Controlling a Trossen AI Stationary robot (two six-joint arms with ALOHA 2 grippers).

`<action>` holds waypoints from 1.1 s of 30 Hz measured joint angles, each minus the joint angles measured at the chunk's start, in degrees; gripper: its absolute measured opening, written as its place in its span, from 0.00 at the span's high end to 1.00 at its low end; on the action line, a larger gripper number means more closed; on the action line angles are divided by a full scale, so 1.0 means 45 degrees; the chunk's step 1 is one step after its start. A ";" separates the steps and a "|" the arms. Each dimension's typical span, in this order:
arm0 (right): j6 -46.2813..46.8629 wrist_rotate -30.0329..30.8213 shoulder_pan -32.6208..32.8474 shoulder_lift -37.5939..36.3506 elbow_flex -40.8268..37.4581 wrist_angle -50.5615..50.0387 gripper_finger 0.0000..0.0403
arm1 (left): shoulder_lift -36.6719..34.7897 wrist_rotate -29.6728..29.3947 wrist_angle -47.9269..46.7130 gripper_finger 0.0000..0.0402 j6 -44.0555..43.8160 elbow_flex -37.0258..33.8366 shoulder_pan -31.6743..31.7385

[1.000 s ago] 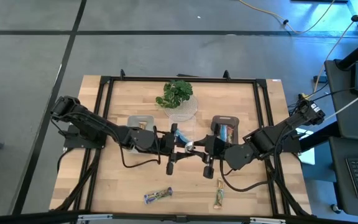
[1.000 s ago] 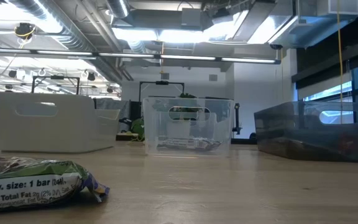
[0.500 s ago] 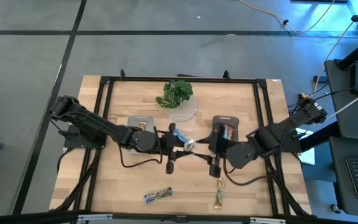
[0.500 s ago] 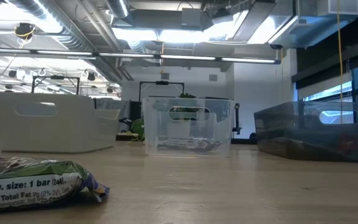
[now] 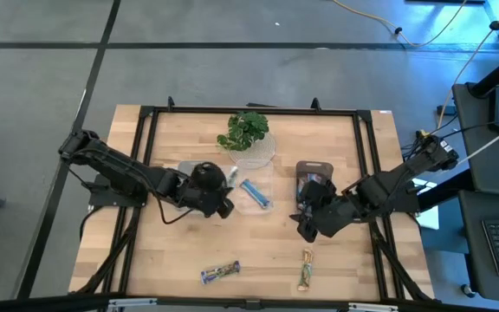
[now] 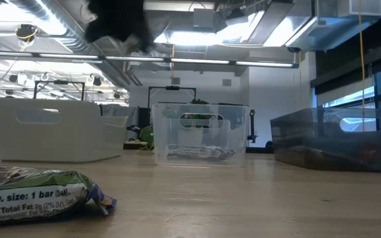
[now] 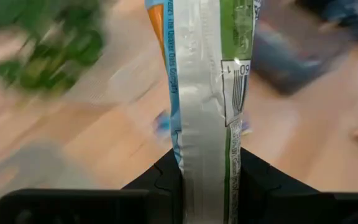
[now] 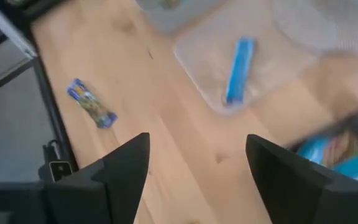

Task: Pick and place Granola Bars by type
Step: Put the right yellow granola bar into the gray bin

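My left gripper (image 5: 223, 184) is over the table's middle left, beside the white bin (image 5: 194, 168), shut on a granola bar (image 7: 207, 93) with a silver, green and blue wrapper. My right gripper (image 8: 197, 180) hangs open and empty at the middle right (image 5: 302, 224), next to the dark bin (image 5: 314, 166). A blue bar (image 5: 254, 192) lies flat in the clear bin (image 5: 267, 184). Two more bars lie flat on the wood near the front edge: a purple-green one (image 5: 220, 273) and a green-brown one (image 5: 305, 270). My left gripper pinches one end of the bar (image 7: 205, 180) between its two fingers (image 7: 165, 182), which press on the wrapper's flat faces. The rest of the bar sticks straight out past the fingertips, lifted clear of the table.
A potted plant (image 5: 247, 130) stands at the far middle. The dark bin holds several bars (image 5: 316, 184). In the low view a bar (image 6: 38, 188) lies close in front, with the white bin (image 6: 58, 129), clear bin (image 6: 200, 132) and dark bin (image 6: 336, 139) behind it. Black frame rails (image 5: 145, 156) border the table.
Both grippers met at the table's middle around one bar. My right gripper has come off it and drawn back toward the right edge. My left gripper has pulled back toward the left edge and turned, carrying the bar along, clear of the table.
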 joint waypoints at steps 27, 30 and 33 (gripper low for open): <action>0.3855 -0.2512 0.0005 0.0010 -0.1952 0.0111 0.33 | 0.3017 0.3608 -0.6231 0.78 -0.5504 0.0000 0.1540; 0.3855 -0.2508 0.0005 0.0010 -0.1952 0.0120 0.33 | 0.3307 0.3722 -0.6248 0.78 -0.5399 -0.0005 0.1771; 0.3855 -0.2512 0.0005 0.0010 -0.1952 0.0130 0.33 | 0.3506 0.3670 -0.6230 0.78 -0.5349 -0.0005 0.1931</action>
